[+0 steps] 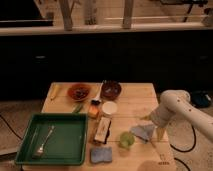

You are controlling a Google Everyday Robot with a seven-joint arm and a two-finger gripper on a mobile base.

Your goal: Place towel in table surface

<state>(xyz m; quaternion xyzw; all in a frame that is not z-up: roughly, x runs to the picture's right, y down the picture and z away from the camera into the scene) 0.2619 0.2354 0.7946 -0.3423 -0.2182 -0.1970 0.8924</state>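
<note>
The towel [141, 132] is a small rumpled grey-blue cloth lying on the light wooden table surface [135, 107], near the right edge and just right of the green cup [126, 140]. My gripper [152, 126] is at the end of the white arm that comes in from the right. It sits low over the towel's right side and hides part of it. The towel is not held and just lies on the planks.
A green tray [70, 150] with a fork [44, 141] stands at the front left. A blue sponge [101, 155] lies at the front edge. A brush-like block [103, 129], a white cup [109, 108] and two bowls [79, 92] [111, 90] fill the middle and back.
</note>
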